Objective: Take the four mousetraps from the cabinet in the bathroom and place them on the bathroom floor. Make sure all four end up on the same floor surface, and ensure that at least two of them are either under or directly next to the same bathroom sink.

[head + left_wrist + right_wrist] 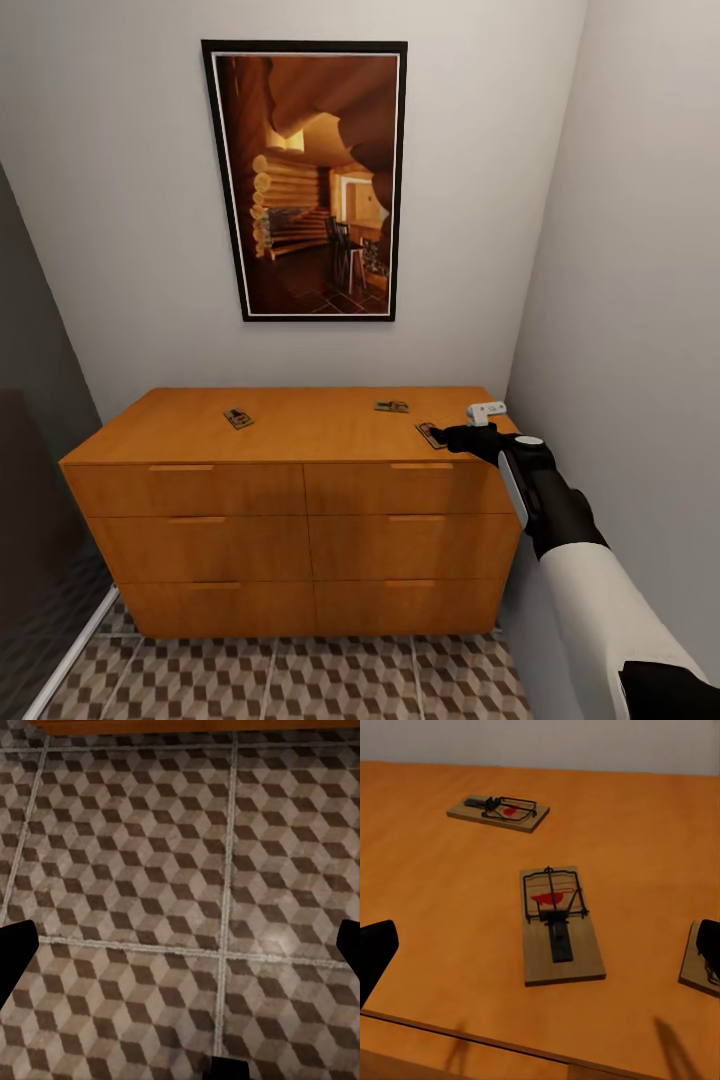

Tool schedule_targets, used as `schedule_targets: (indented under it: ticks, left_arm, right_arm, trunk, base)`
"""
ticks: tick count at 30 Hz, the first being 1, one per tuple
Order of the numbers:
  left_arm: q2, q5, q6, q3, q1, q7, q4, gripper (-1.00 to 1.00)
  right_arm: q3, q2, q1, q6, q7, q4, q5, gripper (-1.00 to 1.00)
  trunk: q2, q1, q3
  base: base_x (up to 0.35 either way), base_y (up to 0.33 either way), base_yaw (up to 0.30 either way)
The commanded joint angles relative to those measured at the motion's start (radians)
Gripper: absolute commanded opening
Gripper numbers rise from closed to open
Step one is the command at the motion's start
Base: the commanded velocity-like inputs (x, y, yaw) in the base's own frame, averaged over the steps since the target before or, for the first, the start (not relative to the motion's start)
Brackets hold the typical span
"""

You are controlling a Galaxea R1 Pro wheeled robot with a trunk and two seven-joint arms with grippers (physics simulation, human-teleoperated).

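Four mousetraps lie on the orange-tan cabinet (290, 430): one at the left (238, 418), one at the back right (392, 406), one at the far right hidden by my arm, one at the right front (430, 434). My right gripper (443, 436) hovers just above the cabinet top, right beside that last trap. In the right wrist view the gripper (544, 939) is open, with one mousetrap (559, 922) lying between its black fingers (375, 956). A second trap (499, 811) lies farther off and a third (701, 964) sits by the other finger. My left gripper (184, 941) hangs open over the cube-patterned bathroom floor (150, 870).
A framed picture (305, 180) hangs on the wall above the cabinet. A grey wall (640, 300) stands close on the right, and a dark panel (30, 420) on the left. The cabinet's base (187, 724) borders the tiles (280, 680).
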Motion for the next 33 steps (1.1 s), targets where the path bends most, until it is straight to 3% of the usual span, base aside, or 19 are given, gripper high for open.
schedule_targets:
  ticks: [1, 20, 33]
  left_arm:
    - [0.0, 0.001, -0.002, 0.001, 0.0, 0.001, -0.001, 1.0]
    - [0.0, 0.001, -0.002, 0.001, 0.0, 0.001, -0.001, 1.0]
    - [0.0, 0.001, -0.002, 0.001, 0.0, 0.001, -0.001, 1.0]
  right_arm:
    - [-0.003, 0.0, -0.001, 0.003, 0.009, -0.001, 0.011, 1.0]
    - [-0.003, 0.001, -0.001, 0.002, 0.009, 0.01, 0.011, 1.0]
    - [-0.002, 0.001, -0.001, 0.002, 0.009, 0.01, 0.011, 1.0]
  trunk:
    - [-0.001, 0.0, -0.001]
    - [-0.001, 0.0, -0.011]
    - [-0.001, 0.0, -0.011]
  base:
    - [0.0, 0.0, 0.0]
    - [0.001, 0.0, 0.0]
    - [0.115, 0.0, 0.0]
